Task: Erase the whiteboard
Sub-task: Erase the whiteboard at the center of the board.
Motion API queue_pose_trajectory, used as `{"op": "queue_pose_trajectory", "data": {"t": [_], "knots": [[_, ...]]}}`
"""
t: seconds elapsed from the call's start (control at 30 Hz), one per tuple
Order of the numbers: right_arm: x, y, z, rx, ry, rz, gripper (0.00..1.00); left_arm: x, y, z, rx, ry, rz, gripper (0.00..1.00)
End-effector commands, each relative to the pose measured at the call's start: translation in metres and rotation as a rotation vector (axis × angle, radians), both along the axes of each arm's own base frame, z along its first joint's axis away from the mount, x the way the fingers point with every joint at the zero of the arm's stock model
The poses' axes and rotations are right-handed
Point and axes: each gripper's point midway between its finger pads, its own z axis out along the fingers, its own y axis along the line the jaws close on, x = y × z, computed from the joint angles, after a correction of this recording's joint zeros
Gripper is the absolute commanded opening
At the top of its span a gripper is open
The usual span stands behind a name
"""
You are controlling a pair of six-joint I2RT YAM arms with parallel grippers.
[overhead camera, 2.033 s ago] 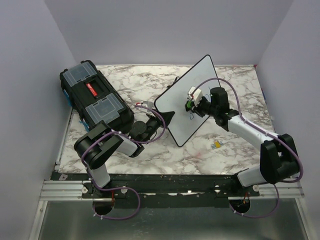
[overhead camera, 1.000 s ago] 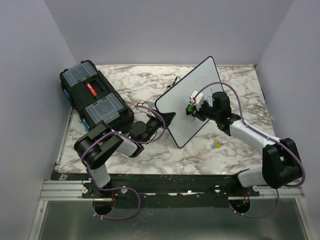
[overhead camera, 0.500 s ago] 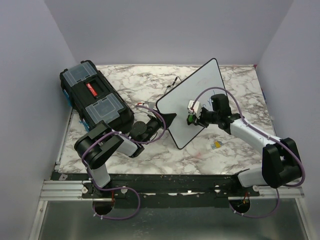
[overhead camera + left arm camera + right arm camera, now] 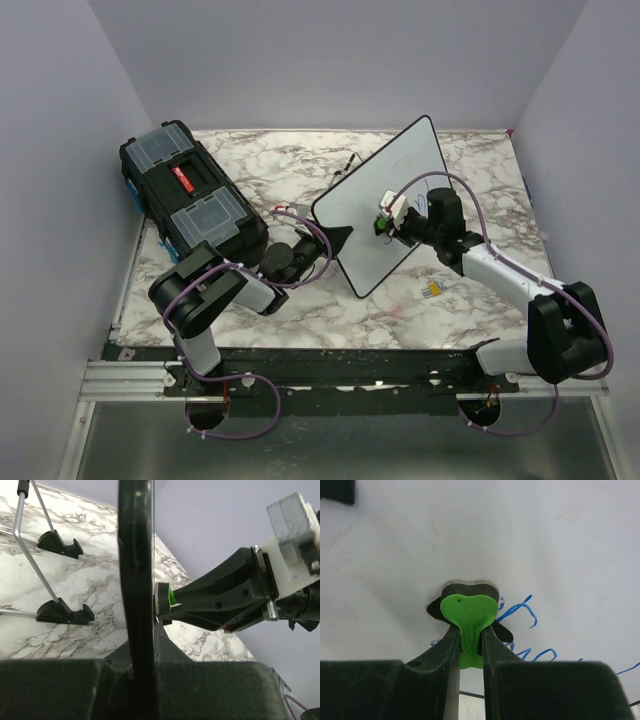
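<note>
The whiteboard (image 4: 365, 180) stands tilted on its edge over the marble table, its black frame (image 4: 135, 570) edge-on in the left wrist view. My left gripper (image 4: 333, 238) is shut on its lower left edge (image 4: 144, 660). My right gripper (image 4: 388, 218) is shut on a green eraser (image 4: 469, 611) and presses its dark pad flat against the white face (image 4: 530, 530). Blue handwriting (image 4: 520, 609) lies just right of and below the eraser. From the left wrist the eraser (image 4: 165, 599) touches the board's right side.
A black toolbox (image 4: 190, 200) with clear lid compartments lies at the back left. A wire stand with black feet (image 4: 62, 614) rests on the table behind the board. A small yellow item (image 4: 432, 290) lies right of the board's lower corner. Purple walls enclose three sides.
The right gripper slid the eraser down the board's face, then slightly back up. The board's top corner shifted a little to the right. The left arm held still.
</note>
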Motion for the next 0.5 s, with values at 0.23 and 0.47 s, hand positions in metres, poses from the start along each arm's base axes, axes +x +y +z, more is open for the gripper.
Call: {"op": "queue_pose_trajectory", "data": {"t": [0.23,0.47], "knots": [[-0.070,-0.019,-0.077,-0.227,0.157,0.245,0.01,-0.042,-0.026,0.059,-0.151,-0.137,-0.213,0.00],[-0.008,0.004,-0.005,-0.034,0.009,0.077,0.01,-0.041,-0.027,0.058,-0.146,-0.133,-0.213,0.00]]}}
